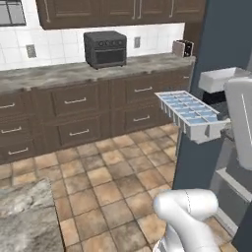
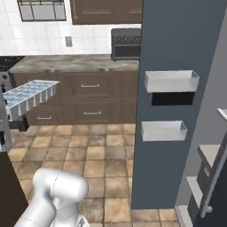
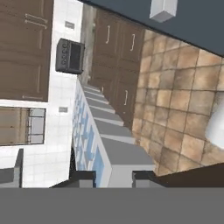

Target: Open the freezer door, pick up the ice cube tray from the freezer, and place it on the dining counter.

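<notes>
Gripper (image 3: 113, 177) clenched on ice cube tray (image 3: 103, 131), held aloft above floor tiles (image 1: 98, 197). Right base view adds white door bins (image 2: 171, 82) at 3 o'clock (freezer door (image 2: 177, 35) open); left base view, toaster oven (image 1: 105, 48) at 11.

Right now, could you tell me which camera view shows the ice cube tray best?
The left base view: the ice cube tray shows its whole cell grid. The right base view has it at the frame's edge; the hand view sees it edge-on.

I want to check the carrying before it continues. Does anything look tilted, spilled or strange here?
The ice cube tray is in the air, off the freezer, gripped at one end by the pincer. It sits roughly level, nothing spilled. The freezer door stands open. Nothing else stands out.
</notes>
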